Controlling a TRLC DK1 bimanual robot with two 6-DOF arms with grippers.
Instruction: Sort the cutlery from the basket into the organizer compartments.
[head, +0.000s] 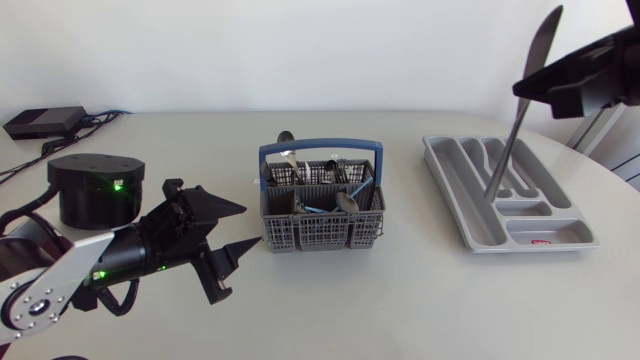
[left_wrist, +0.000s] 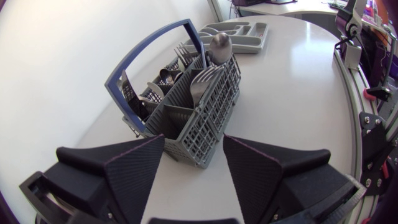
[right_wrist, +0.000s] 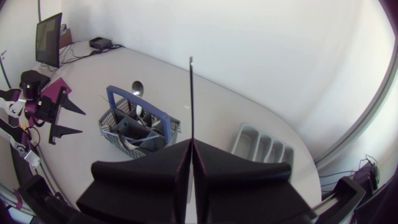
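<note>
A grey cutlery basket (head: 320, 210) with a blue handle stands mid-table, holding several forks and spoons. The grey organizer (head: 470, 215) lies to its right. My right gripper (head: 535, 88) hangs high above the organizer, shut on a table knife (head: 510, 140) whose lower end points down into a long compartment. In the right wrist view the knife (right_wrist: 191, 99) shows edge-on, sticking out ahead of the closed fingers (right_wrist: 161, 165), with the basket (right_wrist: 140, 124) and organizer (right_wrist: 264, 149) far below. My left gripper (head: 232, 230) is open, left of the basket. In the left wrist view the gripper (left_wrist: 194, 140) faces the basket's (left_wrist: 186, 99) near corner.
A black round part of my left arm shows at the left. A flat black box (head: 45, 120) with cables lies at the back left corner. Bare table stretches between basket and organizer and along the front edge.
</note>
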